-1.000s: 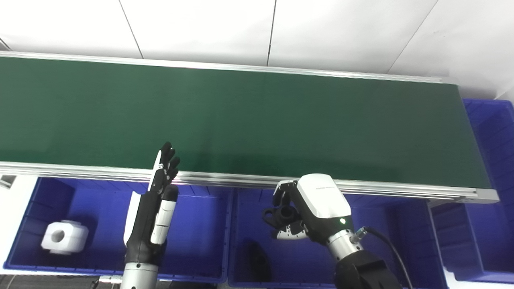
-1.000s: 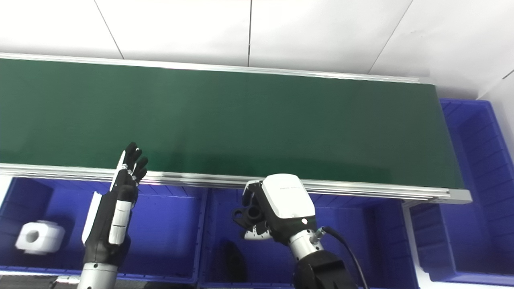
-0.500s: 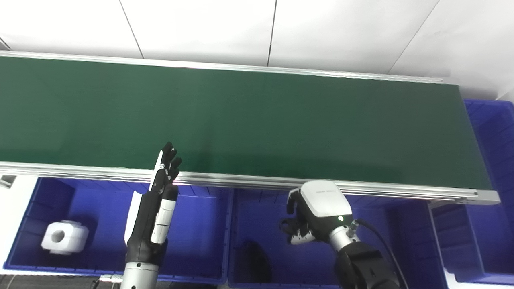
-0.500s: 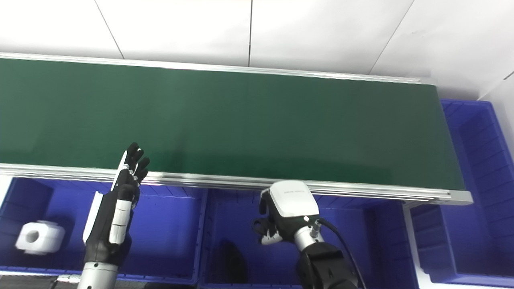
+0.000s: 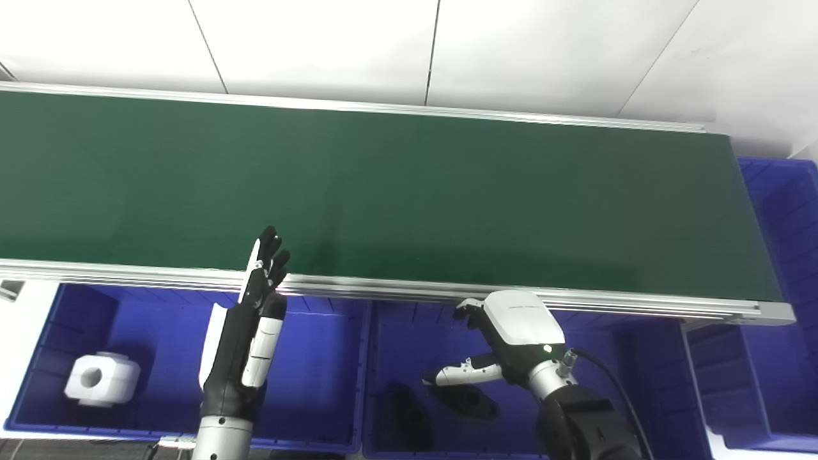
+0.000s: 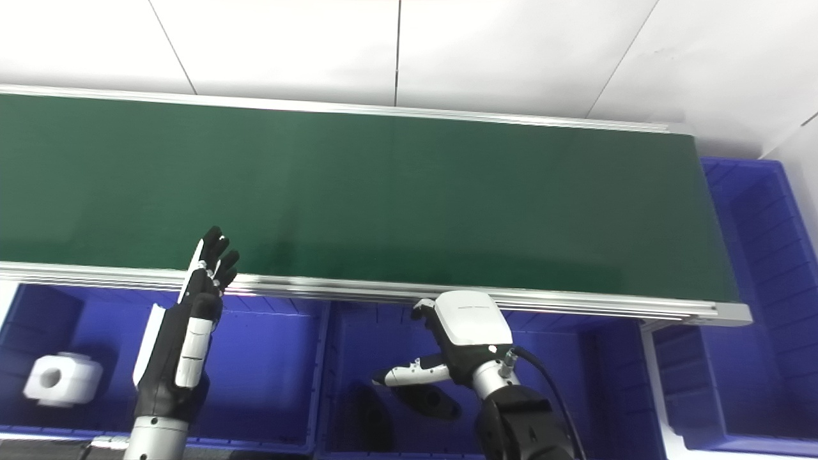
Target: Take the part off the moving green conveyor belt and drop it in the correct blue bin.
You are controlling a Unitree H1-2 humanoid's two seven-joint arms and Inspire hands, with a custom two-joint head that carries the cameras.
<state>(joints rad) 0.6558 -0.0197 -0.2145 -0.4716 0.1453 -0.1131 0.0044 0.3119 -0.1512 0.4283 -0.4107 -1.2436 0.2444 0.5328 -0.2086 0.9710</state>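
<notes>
Belt [image 5: 409, 191]: green, bare along its visible length; no part rides on it.

Right hand [image 5: 505, 345]: over the middle bin [image 5: 390, 319], just below the belt's near rail. Fingers spread, thumb stuck out to the left, nothing held: released.

Part [image 5: 465, 401]: black, flat, with a hole through it. Lies on the middle bin's floor, directly under the right hand and apart from it. Long axis runs roughly left to right, tilted a little toward the near right.

Second black piece [image 5: 409, 418]: same bin, just left of the part, dark and hard to make out.

Left hand [image 5: 246, 345]: upright over the left bin [image 5: 319, 358], fingers straight and together, fingertips reaching the belt's near rail. Empty; well apart from the part.

White block [image 5: 102, 378]: holed, at the left bin's far left end.

Judgement: the drop looks done, black with black. The right hand is by far the nearer to the part; it stands clear above it, so its way up and back toward the belt looks open.
</notes>
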